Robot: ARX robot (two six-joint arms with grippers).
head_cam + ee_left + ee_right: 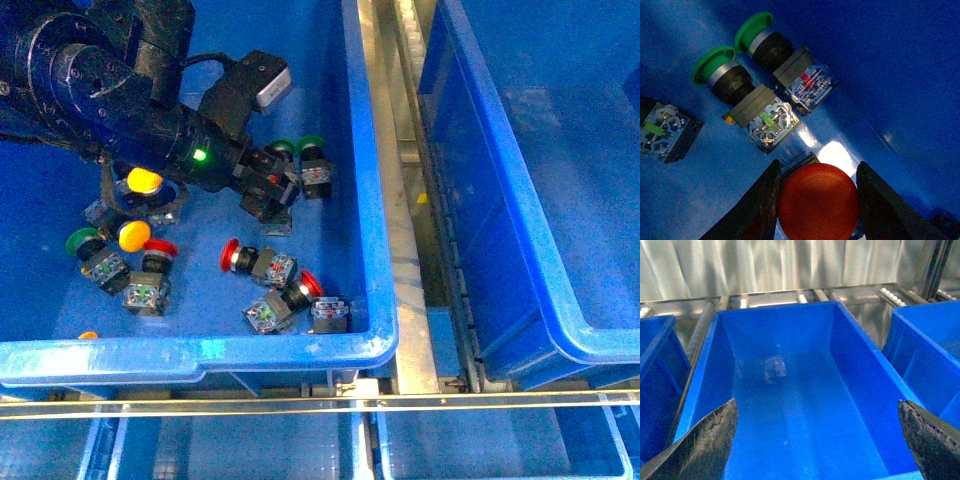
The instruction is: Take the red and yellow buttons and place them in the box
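The left tool [818, 172] seems to clamp a red button [818, 206] inside a blue tote [372, 250]; the right tool [817, 404] is wide above the box [775, 310], metal rollers [890, 294] behind.

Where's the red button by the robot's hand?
In the left wrist view, the red button sits between the fingers of the left gripper, inside the left tote, just beside two green buttons.

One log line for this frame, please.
phase: grasp | left gripper: shut on red button in source tote | right gripper: open over box, no buttons seen inside
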